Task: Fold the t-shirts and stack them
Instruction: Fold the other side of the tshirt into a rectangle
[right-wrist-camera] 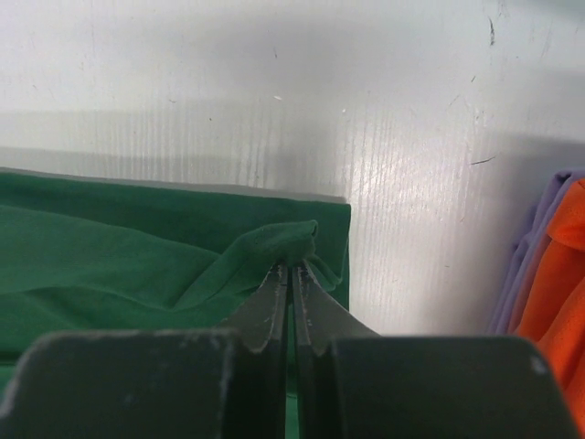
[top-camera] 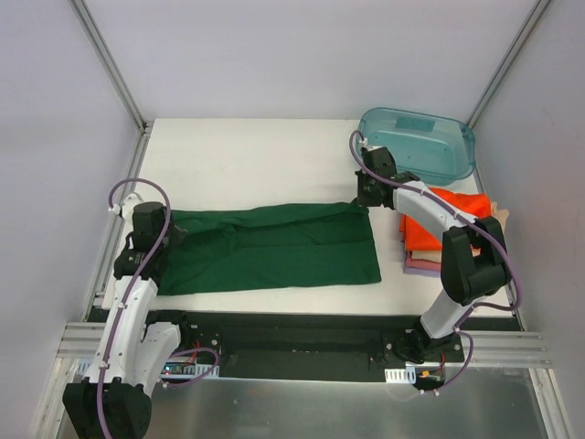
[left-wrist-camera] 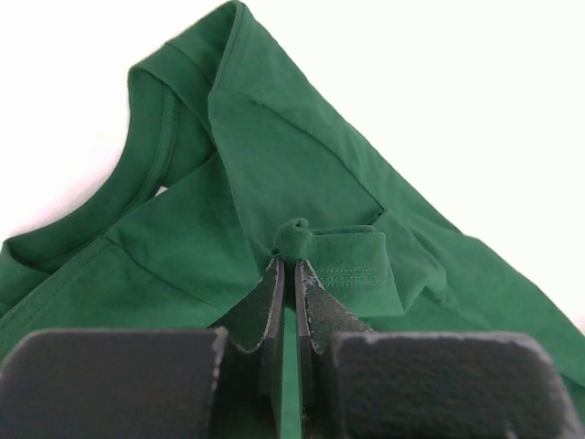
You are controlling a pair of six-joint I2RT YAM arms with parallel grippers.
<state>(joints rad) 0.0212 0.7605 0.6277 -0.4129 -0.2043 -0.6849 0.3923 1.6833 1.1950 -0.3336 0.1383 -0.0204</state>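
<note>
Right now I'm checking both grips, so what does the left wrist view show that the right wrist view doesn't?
Only left wrist: the green t-shirt at its collar and sleeve, pinched by the left gripper. Only right wrist: a corner of that shirt on the table, pinched by the right gripper, with the orange shirt at the right edge. Both: shut jaws gripping green cloth.

Two white arms (top-camera: 128, 315), black joints and bases — thin purple cables (top-camera: 137, 181) along each.
</note>
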